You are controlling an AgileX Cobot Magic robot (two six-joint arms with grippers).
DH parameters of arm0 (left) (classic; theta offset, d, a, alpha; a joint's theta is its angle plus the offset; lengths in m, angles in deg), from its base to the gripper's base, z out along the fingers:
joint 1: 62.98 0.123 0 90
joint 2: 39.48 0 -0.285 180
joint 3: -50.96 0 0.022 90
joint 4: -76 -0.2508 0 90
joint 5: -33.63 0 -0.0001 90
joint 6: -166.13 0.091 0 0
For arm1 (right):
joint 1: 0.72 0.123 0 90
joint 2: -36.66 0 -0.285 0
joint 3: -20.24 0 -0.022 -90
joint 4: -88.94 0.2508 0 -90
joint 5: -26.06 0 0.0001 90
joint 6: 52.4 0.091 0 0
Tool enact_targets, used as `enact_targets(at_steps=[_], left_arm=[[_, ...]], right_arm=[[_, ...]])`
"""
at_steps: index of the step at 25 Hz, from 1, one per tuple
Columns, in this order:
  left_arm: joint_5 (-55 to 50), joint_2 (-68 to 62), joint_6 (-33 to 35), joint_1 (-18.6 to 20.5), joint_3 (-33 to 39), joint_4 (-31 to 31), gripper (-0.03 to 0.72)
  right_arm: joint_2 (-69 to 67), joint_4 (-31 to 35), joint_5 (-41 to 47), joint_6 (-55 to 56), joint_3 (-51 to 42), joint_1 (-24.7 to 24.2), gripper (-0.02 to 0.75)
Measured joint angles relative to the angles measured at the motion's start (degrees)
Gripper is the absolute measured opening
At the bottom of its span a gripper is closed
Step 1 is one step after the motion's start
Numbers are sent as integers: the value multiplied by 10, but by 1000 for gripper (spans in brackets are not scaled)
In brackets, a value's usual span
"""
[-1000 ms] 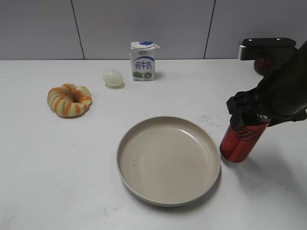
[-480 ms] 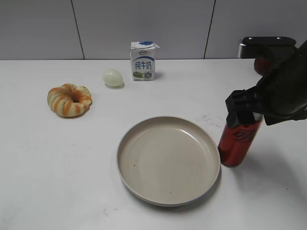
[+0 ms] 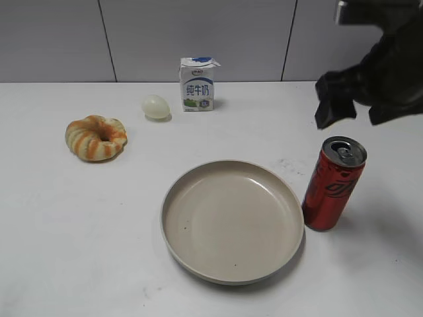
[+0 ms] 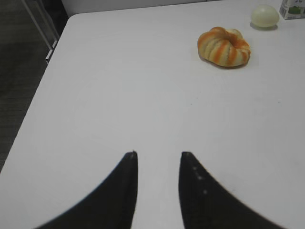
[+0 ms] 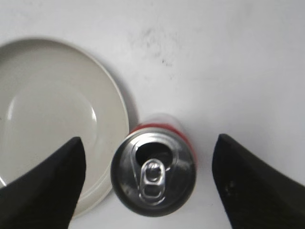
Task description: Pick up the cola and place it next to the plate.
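The cola (image 3: 334, 183) is seen upright on the desk (image 3: 79, 218), just beside the plate (image 3: 232, 220) at its right rim. The right gripper (image 5: 147, 181) hangs above it, fingers wide apart. Placement is judged done; only a clear retreat is called for. The left gripper (image 4: 158, 157), idle, is slightly parted.

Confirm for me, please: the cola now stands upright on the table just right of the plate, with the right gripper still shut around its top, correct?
Not quite. The cola does stand upright just right of the plate, but the right gripper is open and lifted clear above it. The right wrist view shows both fingers spread wide on either side of the can's silver top, touching nothing.
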Motion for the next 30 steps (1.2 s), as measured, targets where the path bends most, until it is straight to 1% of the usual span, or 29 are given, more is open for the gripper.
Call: enact_targets(at_steps=[2, 4, 9, 13, 16, 19, 21, 23, 30], left_arm=[[0, 0, 0, 0, 0, 0, 236], [0, 0, 0, 0, 0, 0, 236], [0, 0, 0, 0, 0, 0, 236], [0, 0, 0, 0, 0, 0, 236], [0, 0, 0, 0, 0, 0, 236], [0, 0, 0, 0, 0, 0, 236], [0, 0, 0, 0, 0, 0, 236], [0, 0, 0, 0, 0, 0, 236], [0, 0, 0, 0, 0, 0, 236]], right_arm=[[0, -3, 21, -14, 43, -28, 626], [-1, -2, 46, -38, 90, -66, 626], [-31, 23, 150, -131, 195, -159, 620], [-44, 47, 219, -195, 227, -206, 611], [-44, 53, 232, -207, 229, -224, 601], [-23, 70, 232, -218, 217, -228, 598], [11, 90, 232, -222, 190, -228, 594], [53, 98, 232, -224, 154, -228, 592], [227, 98, 234, -228, -20, -228, 592]])
